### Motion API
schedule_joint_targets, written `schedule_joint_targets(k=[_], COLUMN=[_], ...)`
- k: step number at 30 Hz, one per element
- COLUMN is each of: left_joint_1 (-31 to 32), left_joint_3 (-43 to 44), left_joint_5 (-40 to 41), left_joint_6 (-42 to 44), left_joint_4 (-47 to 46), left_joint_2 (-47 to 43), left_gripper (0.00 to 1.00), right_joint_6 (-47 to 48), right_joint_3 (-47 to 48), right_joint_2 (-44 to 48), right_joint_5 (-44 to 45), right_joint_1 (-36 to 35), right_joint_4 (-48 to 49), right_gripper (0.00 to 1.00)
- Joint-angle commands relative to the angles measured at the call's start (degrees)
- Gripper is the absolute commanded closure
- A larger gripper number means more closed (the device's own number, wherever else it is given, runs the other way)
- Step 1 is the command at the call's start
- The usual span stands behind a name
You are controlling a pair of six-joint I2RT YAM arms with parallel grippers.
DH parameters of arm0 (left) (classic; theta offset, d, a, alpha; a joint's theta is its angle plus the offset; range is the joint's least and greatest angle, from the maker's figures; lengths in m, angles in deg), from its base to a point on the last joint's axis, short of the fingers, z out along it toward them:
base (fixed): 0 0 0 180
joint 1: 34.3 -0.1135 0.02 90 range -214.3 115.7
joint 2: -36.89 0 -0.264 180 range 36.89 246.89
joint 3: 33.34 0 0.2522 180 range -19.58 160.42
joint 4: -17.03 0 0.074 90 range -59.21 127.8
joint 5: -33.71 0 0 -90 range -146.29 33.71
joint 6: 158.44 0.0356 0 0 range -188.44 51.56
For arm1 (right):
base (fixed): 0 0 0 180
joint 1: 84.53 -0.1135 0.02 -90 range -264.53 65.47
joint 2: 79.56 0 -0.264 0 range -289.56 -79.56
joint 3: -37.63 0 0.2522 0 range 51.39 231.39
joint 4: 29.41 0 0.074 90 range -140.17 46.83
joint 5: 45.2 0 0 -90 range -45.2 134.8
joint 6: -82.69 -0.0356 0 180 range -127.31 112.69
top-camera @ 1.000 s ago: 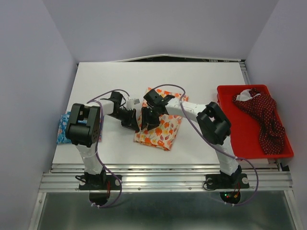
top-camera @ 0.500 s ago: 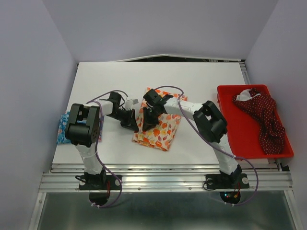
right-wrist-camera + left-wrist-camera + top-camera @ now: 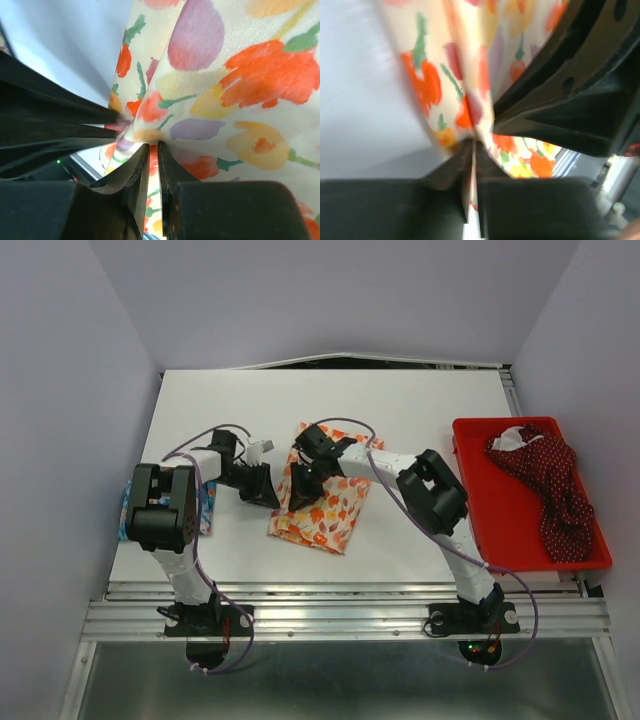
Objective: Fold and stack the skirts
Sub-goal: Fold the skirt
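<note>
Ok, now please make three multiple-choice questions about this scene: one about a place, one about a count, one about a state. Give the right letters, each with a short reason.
1. Where does the dark red skirt lie?
A) on the bare table
B) in the red tray
C) held up in the air

2. How many skirts are in view?
A) three
B) two
C) four

3. What are the right jaws doing?
A) standing wide open in the air
B) gripping the tray's rim
C) pinching the cream skirt

Answers:
1 B: it is bunched inside the tray at the right.
2 A: the dark red one, the cream one, and a blue skirt at the table's left edge.
3 C: the right wrist view shows a fold of flowered cloth between them.
</note>
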Motion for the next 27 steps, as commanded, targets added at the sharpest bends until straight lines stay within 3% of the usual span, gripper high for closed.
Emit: schedule_joint_targets(k=[1,2,4,6,7,10,14,15,20,23,27], left_joint_1=[-4.30,-4.65,-4.56,-4.56,-4.48,-1.94,8.07,12.97,28.11,34.26,37.61], left_joint_3=[0.13,0.83,1.28,0.67,-0.64,-4.59,-12.05,-13.74,-24.28,-27.63,-30.71], left_joint_5=[0.92,1.62,3.11,4.87,5.05,7.06,14.88,18.38,30.52,36.94,39.41], left_joint_6=[5.22,6.98,12.95,16.73,21.53,35.14,48.71,53.00,55.86,56.47,58.14], left_joint_4=[1.09,2.66,4.16,5.40,5.92,10.13,12.17,11.47,-1.77,-8.63,-15.14], left_joint_2=[-11.45,-15.89,-22.57,-26.90,-31.10,-38.66,-47.19,-48.88,-56.36,-54.26,-47.85], left_gripper=[0.69,0.59,0.52,0.36,0.32,0.31,0.32,0.32,0.27,0.27,0.26], right_joint_6=[6.83,7.53,9.38,10.87,11.66,12.63,15.18,17.02,18.70,19.58,21.08], right_joint_3=[-5.46,-8.96,-11.80,-13.90,-14.27,-14.10,-11.29,-10.67,-7.68,-7.59,-7.85], right_joint_2=[-0.23,0.48,2.41,3.47,4.26,4.44,1.64,0.76,-4.08,-6.45,-7.16], right_joint_5=[0.55,0.11,-0.76,-1.56,-3.74,-6.73,-8.50,-9.20,-13.85,-16.49,-17.82], right_joint_1=[0.04,0.65,0.65,1.18,1.18,1.18,1.18,1.18,1.71,2.23,2.76], right_joint_4=[4.10,6.46,8.75,11.73,13.06,17.27,17.29,16.68,14.13,13.78,13.25], right_gripper=[0.82,0.82,0.82,0.81,0.80,0.78,0.76,0.75,0.74,0.74,0.74])
